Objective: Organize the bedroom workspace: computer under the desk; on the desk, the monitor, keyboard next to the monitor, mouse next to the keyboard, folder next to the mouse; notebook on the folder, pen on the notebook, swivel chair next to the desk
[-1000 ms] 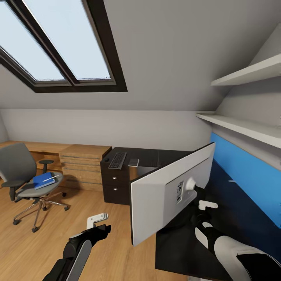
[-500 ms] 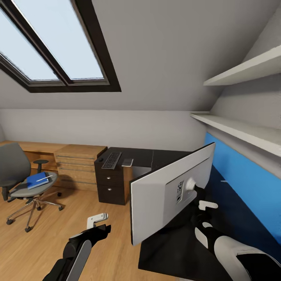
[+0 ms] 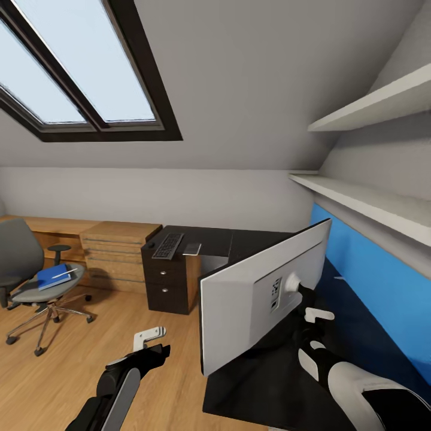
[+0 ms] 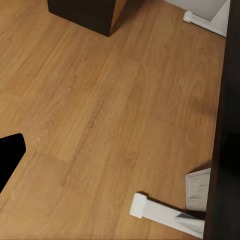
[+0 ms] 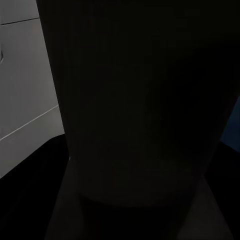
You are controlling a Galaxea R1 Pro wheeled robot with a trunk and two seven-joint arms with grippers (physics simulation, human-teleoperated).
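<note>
The white-backed monitor [image 3: 251, 299] hangs tilted over the near end of the dark desk [image 3: 251, 383]. My right gripper [image 3: 306, 302] is shut on its black stand behind the screen; in the right wrist view that stand [image 5: 135, 100] is a dark mass close up. A black keyboard [image 3: 167, 245] lies on the far part of the desk, with a small grey flat item [image 3: 192, 248] beside it. The grey swivel chair [image 3: 24, 269] at the far left carries the blue folder [image 3: 52, 277] with a pen [image 3: 64, 273] on top. My left gripper [image 3: 148, 340] hangs open and empty over the wooden floor [image 4: 100, 115].
A dark drawer unit [image 3: 167, 287] stands under the desk's far end, next to a wooden chest [image 3: 120, 251] and low wooden bench. A blue wall panel [image 3: 371, 287] and white shelves [image 3: 359, 203] run along the right. A skylight [image 3: 72, 72] sits high on the left.
The whole view has shifted: chair, drawers and keyboard slid to the left in the picture, so the camera moved. Both arms and the held monitor keep their place in the view.
</note>
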